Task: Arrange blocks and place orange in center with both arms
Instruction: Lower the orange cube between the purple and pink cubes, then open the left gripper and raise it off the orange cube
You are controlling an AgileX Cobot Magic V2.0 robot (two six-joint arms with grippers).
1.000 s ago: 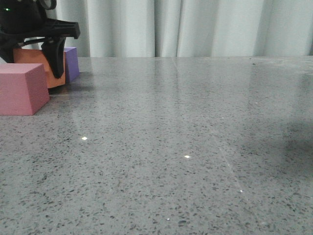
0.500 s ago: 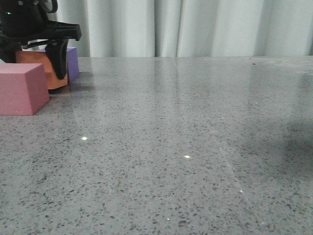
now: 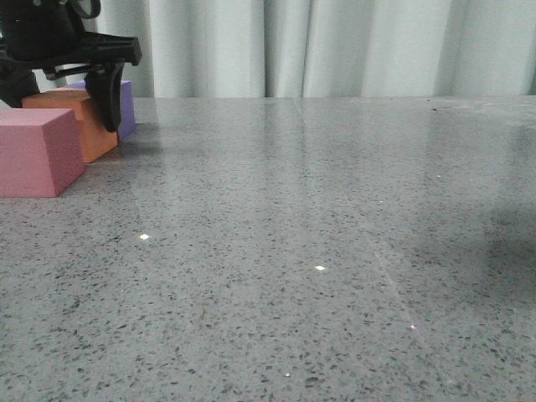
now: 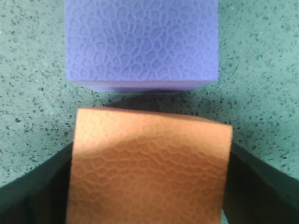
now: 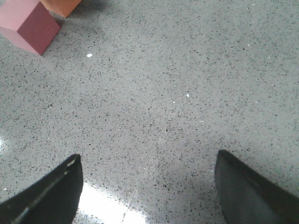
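Released the orange cube from the left gripper, with one dark finger down the cube's far-side face in the front view. Showed both fingers still at opposite sides of the cube in the left wrist view, with no gap visible. Sat level, low at the far left of the grey speckled table, resting on it.

Lay between the other two blocks: purple cube just behind, with a narrow shadowed gap in the left wrist view, and pink cube just in front, nearer the camera, overlapping the orange one's lower corner in the front view. Could not tell whether pink and orange touched.

Hung wide open and empty over bare table, well apart from the blocks: the right gripper, with only the pink cube and a sliver of orange at the edge of its wrist view. Closed off the scene behind with a pale pleated curtain.

Judged as the placing step, with orange already in the middle spot of the row. Called next for a straight lift away, without nudging the purple cube. Possibly also called for squaring the pink cube into line, perhaps with the right arm.
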